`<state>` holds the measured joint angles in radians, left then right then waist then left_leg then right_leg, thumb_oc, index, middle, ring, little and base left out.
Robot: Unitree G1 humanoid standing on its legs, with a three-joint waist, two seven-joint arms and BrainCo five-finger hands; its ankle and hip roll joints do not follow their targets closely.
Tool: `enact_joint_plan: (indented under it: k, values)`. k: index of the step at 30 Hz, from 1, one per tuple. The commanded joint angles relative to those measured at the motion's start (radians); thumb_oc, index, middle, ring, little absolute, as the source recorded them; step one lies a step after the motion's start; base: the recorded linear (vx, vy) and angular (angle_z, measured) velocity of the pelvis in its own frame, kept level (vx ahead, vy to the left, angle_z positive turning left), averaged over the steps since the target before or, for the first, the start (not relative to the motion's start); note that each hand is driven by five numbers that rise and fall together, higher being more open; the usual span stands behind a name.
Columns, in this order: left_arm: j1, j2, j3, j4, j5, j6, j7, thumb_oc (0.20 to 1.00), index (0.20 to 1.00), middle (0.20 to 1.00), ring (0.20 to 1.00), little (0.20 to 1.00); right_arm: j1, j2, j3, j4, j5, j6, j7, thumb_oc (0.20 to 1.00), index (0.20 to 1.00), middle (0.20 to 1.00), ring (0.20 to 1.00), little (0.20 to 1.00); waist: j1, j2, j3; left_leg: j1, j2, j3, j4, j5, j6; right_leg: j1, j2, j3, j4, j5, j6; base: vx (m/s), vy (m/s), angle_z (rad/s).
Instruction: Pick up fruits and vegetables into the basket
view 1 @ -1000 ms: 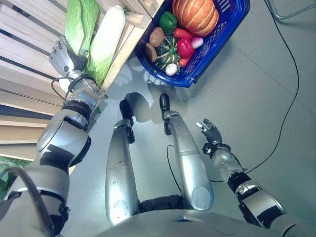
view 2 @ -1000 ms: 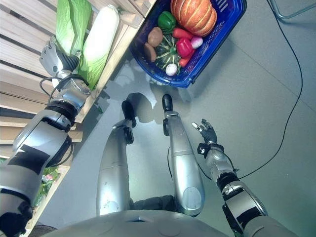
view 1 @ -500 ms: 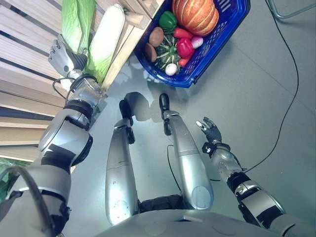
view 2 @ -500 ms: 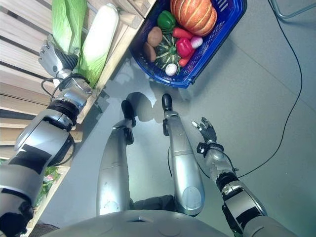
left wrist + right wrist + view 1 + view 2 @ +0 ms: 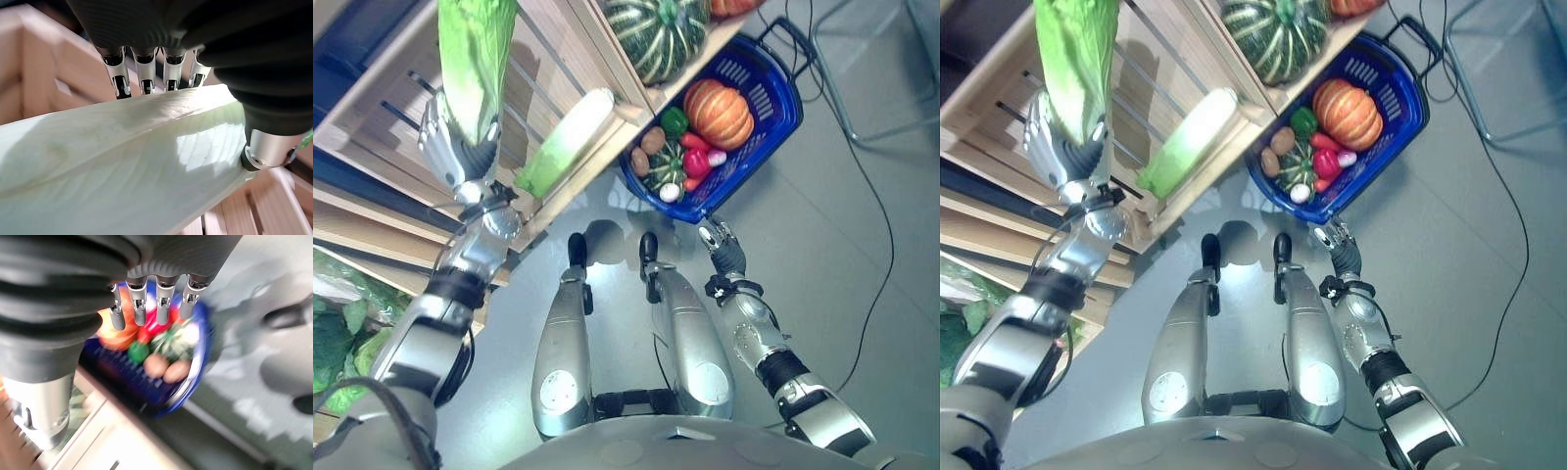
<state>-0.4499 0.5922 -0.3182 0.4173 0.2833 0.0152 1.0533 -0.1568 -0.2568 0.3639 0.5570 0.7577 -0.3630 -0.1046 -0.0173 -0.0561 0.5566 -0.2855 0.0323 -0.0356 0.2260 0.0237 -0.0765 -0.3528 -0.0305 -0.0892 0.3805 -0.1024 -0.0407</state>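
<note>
Head views: left hand (image 5: 450, 147) clasps a green cabbage (image 5: 475, 54) over the wooden shelf (image 5: 382, 93); blue basket (image 5: 773, 117) of vegetables stands on the floor near the right hand (image 5: 720, 245). Left wrist view: fingers (image 5: 142, 73) and thumb curled round the pale leaf; right wrist view: fingers (image 5: 164, 303) straight, holding nothing.

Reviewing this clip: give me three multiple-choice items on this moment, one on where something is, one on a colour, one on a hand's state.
1. Where is the orange pumpkin?
A. in the basket
B. on the floor
C. in the left hand

2. What colour is the basket?
A. red
B. blue
C. yellow

3. What is the left hand doing?
A. hanging open over the floor
B. resting flat on the basket's rim
C. closed around a napa cabbage

Key: 1 A, the pumpkin lies among the other vegetables inside the basket. 2 B, its plastic walls are blue. 3 C, in the left wrist view the fingers and thumb wrap the pale green cabbage above the wooden crate. The right hand hangs open near the basket.
</note>
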Motion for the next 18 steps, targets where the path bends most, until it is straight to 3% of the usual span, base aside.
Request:
enact_joint_plan:
  k: [1, 10, 12, 18]
  values:
    - [0.018, 0.024, 0.032, -0.114, 0.109, -0.081, -0.047, 0.2, 0.2, 0.2, 0.2, 0.2, 0.095, -0.016, -0.04, -0.105, -0.046, -0.026, 0.018, 1.0, 1.0, 1.0, 1.0, 1.0, -0.006, 0.025, -0.086, -0.02, -0.11, 0.014, 0.014, -0.033, 0.092, 0.095, 0.007, 0.0, -0.183, 0.093, 0.036, 0.12, 0.007, 0.17]
    - [0.256, -0.032, 0.0, -0.32, 0.087, -0.199, -0.326, 0.2, 0.2, 0.2, 0.2, 0.2, 0.187, -0.034, -0.096, -0.359, -0.074, -0.05, 0.081, 1.0, 1.0, 1.0, 1.0, 1.0, -0.003, 0.042, -0.272, 0.208, -0.092, -0.05, -0.258, 0.045, 0.091, 0.308, -0.003, 0.003, -0.41, 0.174, 0.066, 0.14, 0.021, 0.05]
    - [0.266, -0.036, -0.015, -0.342, 0.076, -0.205, -0.358, 0.2, 0.2, 0.2, 0.2, 0.2, 0.179, -0.038, -0.096, -0.394, -0.077, -0.045, 0.084, 1.0, 1.0, 1.0, 1.0, 1.0, -0.001, 0.046, -0.295, 0.225, -0.088, -0.053, -0.279, 0.052, 0.09, 0.323, -0.003, 0.006, -0.427, 0.182, 0.069, 0.08, -0.001, 0.0]
    - [0.296, -0.059, -0.093, -0.365, -0.028, -0.303, -0.527, 0.2, 0.2, 0.2, 0.2, 0.2, 0.136, -0.054, -0.058, -0.51, -0.125, -0.03, 0.136, 1.0, 1.0, 1.0, 1.0, 1.0, 0.008, 0.046, -0.394, 0.275, -0.079, -0.051, -0.312, 0.047, 0.095, 0.364, -0.009, 0.017, -0.468, 0.189, 0.08, 0.08, -0.01, 0.01]
